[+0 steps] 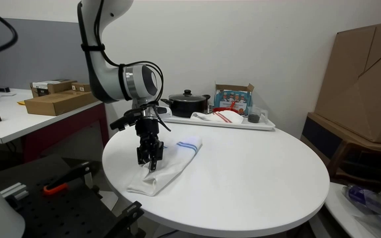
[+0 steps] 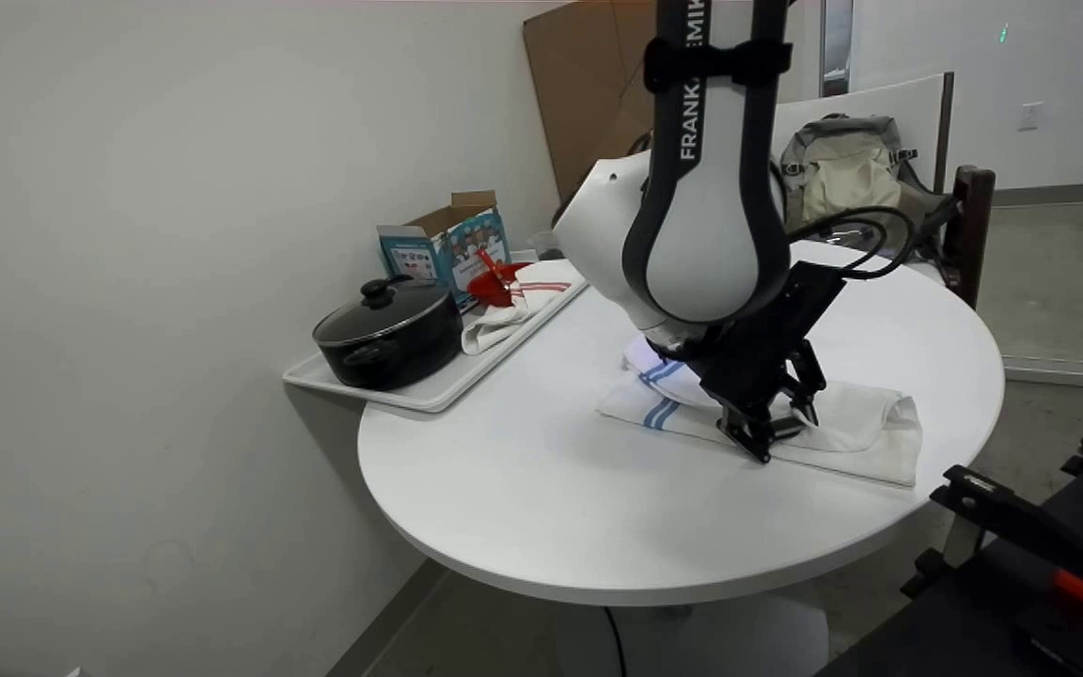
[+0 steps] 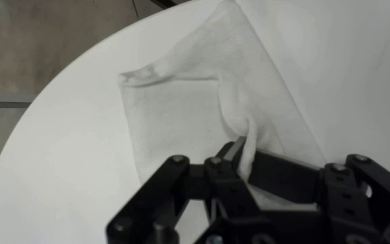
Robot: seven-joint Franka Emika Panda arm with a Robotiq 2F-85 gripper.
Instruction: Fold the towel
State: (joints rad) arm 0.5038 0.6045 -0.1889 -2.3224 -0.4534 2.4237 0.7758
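The towel (image 1: 180, 162) lies folded over into a long narrow shape on the round white table, white with blue stripes at the end near the arm's far side. In both exterior views my gripper (image 1: 151, 165) points down onto its middle part. The wrist view has a raised fold of the towel (image 3: 171, 112) pinched between the fingers, so the gripper (image 3: 246, 149) is shut on it. A loose flap and a slanted corner spread out ahead of the fingertips there. From an exterior view the towel (image 2: 842, 414) is partly covered by the gripper (image 2: 786, 431), and its upper layer is rumpled.
The white table (image 1: 243, 172) has a tray (image 1: 263, 126) at its back edge. On it are a black lidded pot (image 1: 188, 103), a red-striped cloth (image 1: 225, 116), a red utensil, an opened box (image 1: 232, 99) and a clear cup (image 1: 255, 114). The towel's near end is close to the table edge.
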